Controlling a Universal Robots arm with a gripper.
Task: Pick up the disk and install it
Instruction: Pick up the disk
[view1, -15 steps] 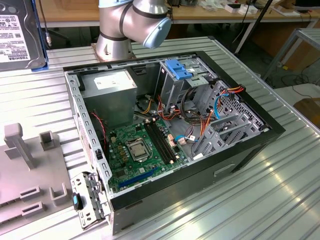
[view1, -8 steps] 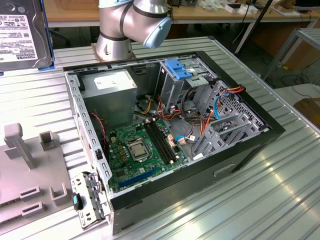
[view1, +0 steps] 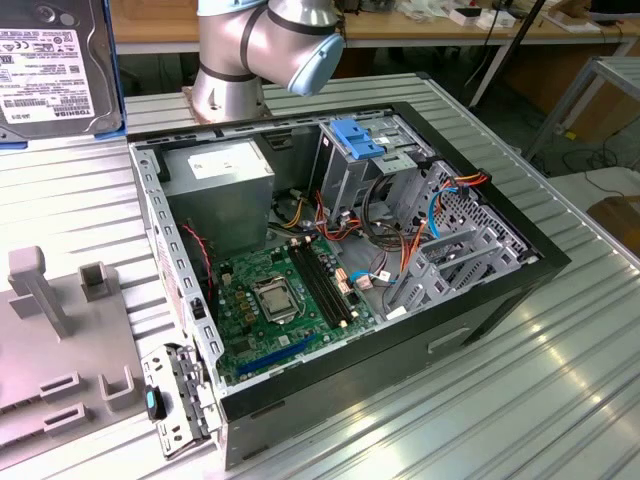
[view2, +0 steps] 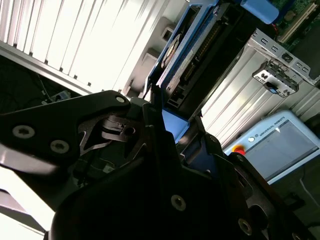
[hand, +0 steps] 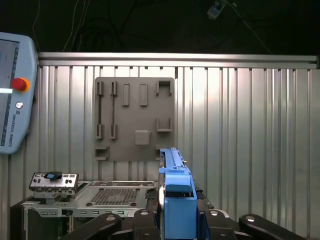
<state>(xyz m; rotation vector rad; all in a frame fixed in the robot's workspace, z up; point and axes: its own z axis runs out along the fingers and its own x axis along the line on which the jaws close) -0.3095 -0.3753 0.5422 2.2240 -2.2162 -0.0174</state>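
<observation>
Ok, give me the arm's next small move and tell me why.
Probably carry the disk toward the open computer case, heading for its drive cage. In the first wrist view the gripper is shut on the disk's blue carrier, so the pick looks done. In the exterior view the disk hangs at the far upper left, apart from the case.

Silver blue-capped arm (view1: 228, 70), black jaws

Exterior view: open PC case (view1: 400, 400) on ribbed metal table (view1: 500, 430). Inside case: power supply (view1: 220, 190) at 11 o'clock, green motherboard (view1: 262, 325) at 7 o'clock, drive cage (view1: 350, 175) at 1 o'clock, loose cables (view1: 400, 250) at 3 o'clock. Grey fixture plate (view1: 50, 350) at 8 o'clock of case, just beside it.
</observation>
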